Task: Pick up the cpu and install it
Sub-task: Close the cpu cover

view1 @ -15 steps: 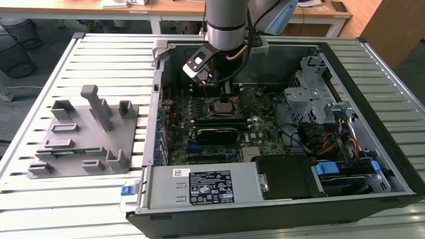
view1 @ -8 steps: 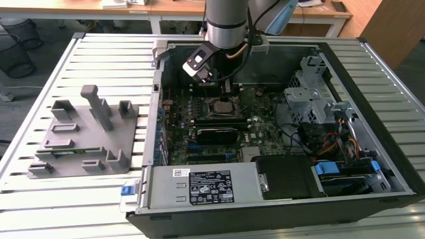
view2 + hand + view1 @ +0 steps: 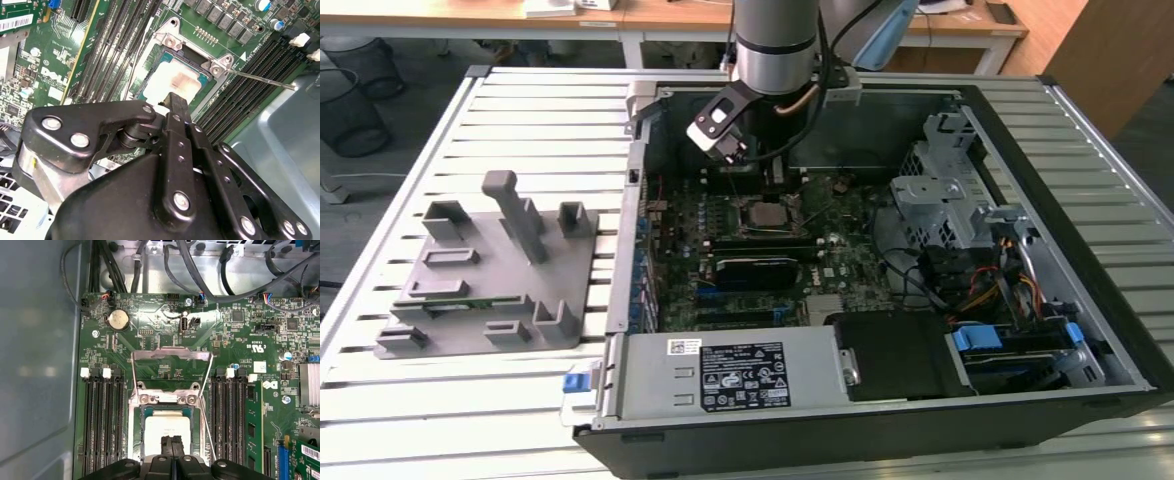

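Slatted pale metal forms the surface (image 3: 534,120), and an open black computer case (image 3: 854,445) lies on it with its green motherboard (image 3: 847,265) facing up. At nine o'clock from the case in the exterior view stands a grey plastic fixture (image 3: 480,270), blocky, with upright posts and shallow pockets. A boxy sheet-metal power supply (image 3: 720,365) fills the case's six o'clock side, and a folded steel drive cage (image 3: 947,190) sits toward three o'clock.

The arm (image 3: 774,40), a smooth grey cylinder, comes down at twelve o'clock over the board. Its jaws are black, bolted link bars, and their slim tips are pressed together with nothing between them.

The cpu (image 3: 172,82) lies flat in the socket directly under those tips, its dull silvery plate upward and a thin green edge around it; whether the tips touch it cannot be told. It is near square, so no long axis stands out. Its sides run parallel to the long black memory slots (image 3: 102,420) flanking the socket. The bright metal load frame (image 3: 170,356) is swung up off the socket, and the thin wire lever (image 3: 260,80) stands free.
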Action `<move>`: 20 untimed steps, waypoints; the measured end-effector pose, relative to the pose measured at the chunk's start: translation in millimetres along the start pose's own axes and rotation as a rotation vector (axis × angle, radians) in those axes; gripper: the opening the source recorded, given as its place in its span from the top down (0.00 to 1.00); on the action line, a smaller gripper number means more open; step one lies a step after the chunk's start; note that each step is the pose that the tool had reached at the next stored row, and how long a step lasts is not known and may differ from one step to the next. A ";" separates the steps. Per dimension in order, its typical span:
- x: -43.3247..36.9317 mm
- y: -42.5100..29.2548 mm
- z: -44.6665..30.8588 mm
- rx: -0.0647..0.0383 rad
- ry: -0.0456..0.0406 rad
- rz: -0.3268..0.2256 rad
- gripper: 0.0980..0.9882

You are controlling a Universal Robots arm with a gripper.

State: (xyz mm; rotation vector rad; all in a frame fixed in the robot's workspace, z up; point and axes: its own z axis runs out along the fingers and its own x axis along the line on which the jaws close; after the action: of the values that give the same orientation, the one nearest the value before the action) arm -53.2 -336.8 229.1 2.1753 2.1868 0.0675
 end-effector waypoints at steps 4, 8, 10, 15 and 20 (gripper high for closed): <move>0.0 0.1 -0.9 0.000 0.0001 0.000 0.99; 0.0 0.2 -2.6 0.000 0.0002 0.000 0.99; 0.0 0.3 -3.6 0.000 0.0002 0.000 0.99; 0.0 0.4 -5.7 0.000 0.0002 0.000 0.99; 0.0 0.5 -7.2 0.000 0.0003 0.000 0.99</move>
State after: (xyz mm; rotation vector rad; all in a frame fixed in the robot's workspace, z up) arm -53.1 -336.8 236.3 2.1756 2.1869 0.0679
